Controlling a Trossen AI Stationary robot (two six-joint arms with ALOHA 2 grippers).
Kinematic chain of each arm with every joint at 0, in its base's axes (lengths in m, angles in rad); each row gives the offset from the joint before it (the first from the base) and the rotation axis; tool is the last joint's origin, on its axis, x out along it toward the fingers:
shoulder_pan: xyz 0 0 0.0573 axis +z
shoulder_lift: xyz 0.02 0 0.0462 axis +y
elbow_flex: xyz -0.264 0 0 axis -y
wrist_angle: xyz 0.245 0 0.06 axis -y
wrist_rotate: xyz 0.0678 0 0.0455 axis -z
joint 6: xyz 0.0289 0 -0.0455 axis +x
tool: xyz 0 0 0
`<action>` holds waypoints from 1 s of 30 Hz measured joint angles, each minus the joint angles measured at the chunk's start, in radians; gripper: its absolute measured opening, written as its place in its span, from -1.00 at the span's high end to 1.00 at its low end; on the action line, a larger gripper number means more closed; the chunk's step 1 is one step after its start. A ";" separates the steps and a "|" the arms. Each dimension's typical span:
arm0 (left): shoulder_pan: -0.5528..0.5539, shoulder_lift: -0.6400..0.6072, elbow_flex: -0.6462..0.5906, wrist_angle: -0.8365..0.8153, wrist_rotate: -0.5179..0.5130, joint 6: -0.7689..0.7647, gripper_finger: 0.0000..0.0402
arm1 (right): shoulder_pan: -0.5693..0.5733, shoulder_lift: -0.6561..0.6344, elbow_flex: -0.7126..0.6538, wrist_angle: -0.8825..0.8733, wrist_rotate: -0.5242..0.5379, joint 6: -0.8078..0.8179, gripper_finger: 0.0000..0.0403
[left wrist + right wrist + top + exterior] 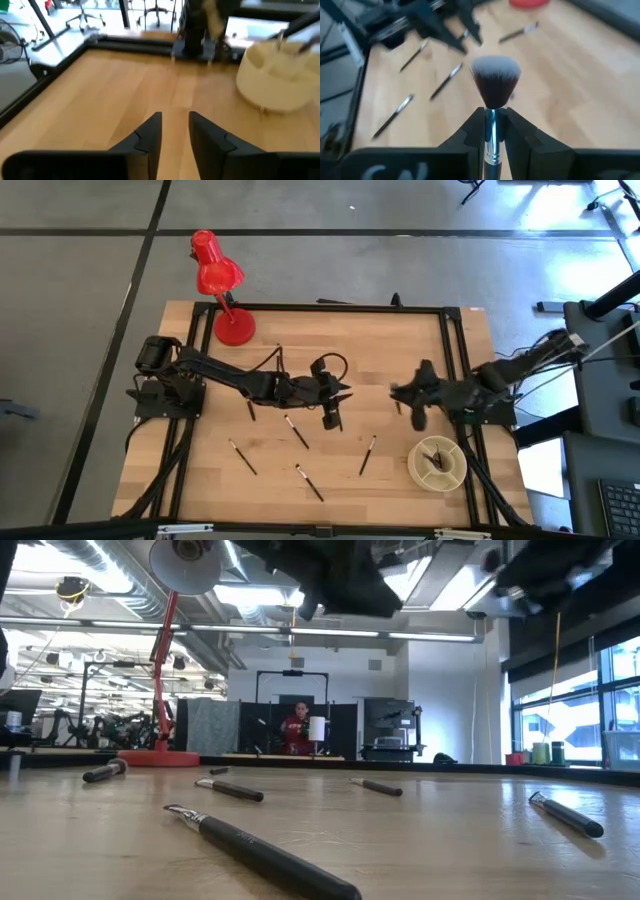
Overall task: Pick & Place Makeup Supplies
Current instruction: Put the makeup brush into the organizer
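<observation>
The right end effector is clamped on a fluffy-headed makeup brush, bristles pointing forward past its fingers, and hangs above the worktop near the round cream holder that already carries a few brushes. The step in hand looks like the carry to that holder; next the brush must be brought over the rim and tipped in before release. The left end effector hovers mid-worktop with a narrow gap between its fingers, holding nothing. Several loose brushes lie scattered on the wood between the arms, in front of a red lamp.
</observation>
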State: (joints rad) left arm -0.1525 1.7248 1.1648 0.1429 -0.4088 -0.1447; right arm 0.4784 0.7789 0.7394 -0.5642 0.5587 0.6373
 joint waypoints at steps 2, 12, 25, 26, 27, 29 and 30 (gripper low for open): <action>-0.006 0.005 0.000 -0.026 -0.004 -0.001 0.48 | 0.087 0.012 0.059 -0.119 0.014 0.093 0.74; -0.030 0.009 0.000 -0.091 -0.107 -0.034 0.46 | 0.513 0.139 0.286 -0.388 0.116 0.306 0.73; -0.038 0.009 0.000 -0.094 -0.175 -0.098 0.47 | 0.750 0.301 0.236 -0.528 0.214 0.658 0.69; -0.038 0.009 0.000 -0.094 -0.176 -0.106 0.46 | 0.751 0.309 0.236 -0.530 0.216 0.668 0.66; -0.038 0.009 0.000 -0.094 -0.176 -0.108 0.46 | 0.751 0.314 0.236 -0.530 0.216 0.674 0.62; -0.038 0.009 0.000 -0.094 -0.179 -0.108 0.45 | 0.751 0.319 0.236 -0.531 0.216 0.688 0.54; -0.038 0.009 0.000 -0.094 -0.182 -0.108 0.44 | 0.751 0.319 0.236 -0.536 0.214 0.701 0.49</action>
State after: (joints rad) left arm -0.1902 1.7340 1.1652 0.0486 -0.5906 -0.2523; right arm 1.2297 1.0978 0.9756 -1.1000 0.7731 1.3380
